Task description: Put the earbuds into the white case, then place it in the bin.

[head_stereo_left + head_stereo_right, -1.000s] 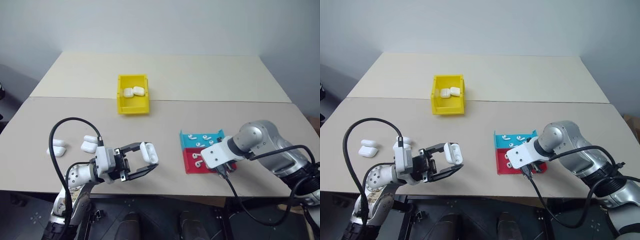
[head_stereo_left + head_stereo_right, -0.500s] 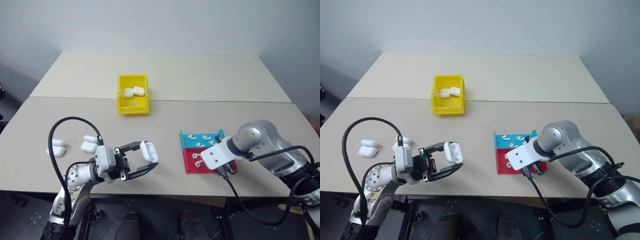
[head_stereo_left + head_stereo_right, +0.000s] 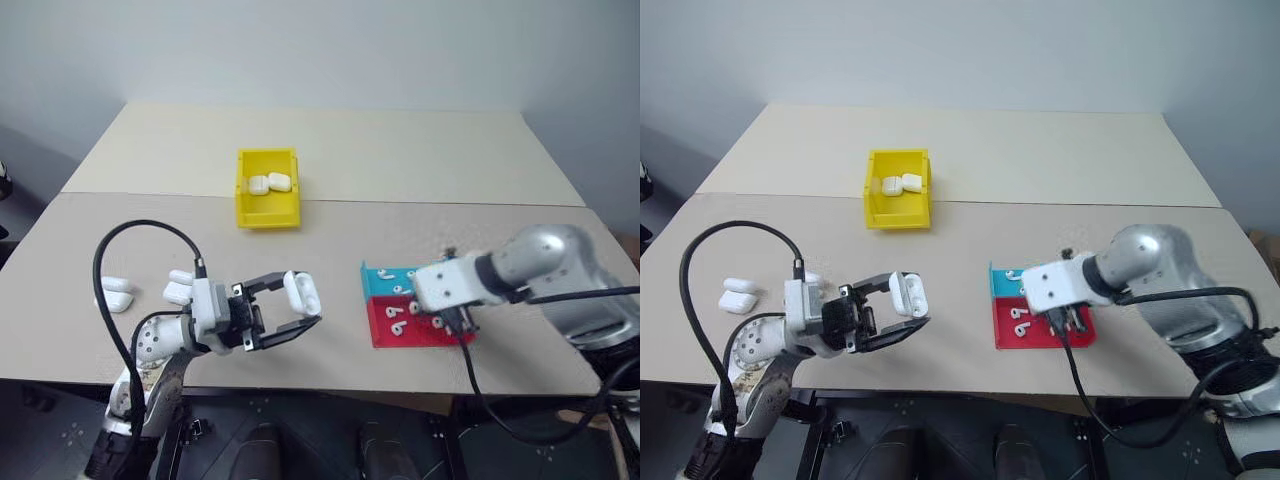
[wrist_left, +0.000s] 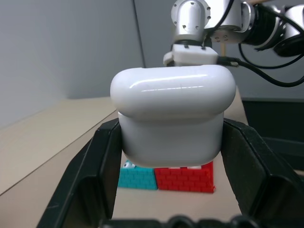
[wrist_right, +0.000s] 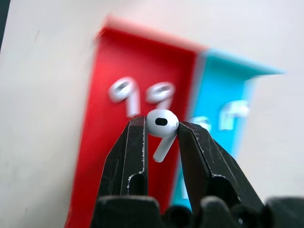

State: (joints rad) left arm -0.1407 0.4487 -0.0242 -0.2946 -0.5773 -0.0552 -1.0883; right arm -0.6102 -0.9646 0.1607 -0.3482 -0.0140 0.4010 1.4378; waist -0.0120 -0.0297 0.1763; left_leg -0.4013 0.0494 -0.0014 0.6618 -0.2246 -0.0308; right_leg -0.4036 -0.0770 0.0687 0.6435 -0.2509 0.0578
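**Case clamped on your left, one earbud pinched on your right**

You are looking down on the beige table (image 3: 420, 160); it runs across the whole scene, with a seam crossing it beneath the bin (image 3: 267, 189); that yellow bin sits toward the far side, left of centre, and you can see two white cases lying inside it, side by side. Nearer you on the right lie the red tray (image 3: 400, 325) and the blue tray (image 3: 385, 279), touching along one edge, blue behind red; several earbuds (image 3: 398, 320) rest in both. Over their right end hangs your right gripper (image 5: 161, 130); its black fingers are clenched on a single earbud (image 5: 161, 124), head up between the tips and stem hanging down, clear of the trays. On your left, the left gripper (image 3: 292, 312) points toward the trays and grips the white case (image 3: 301, 293) between its two fingers, above the table's near edge; the wrist view shows the case's lid up. One spare case lies open on the table at your far left; a further open one sits just behind the left wrist.
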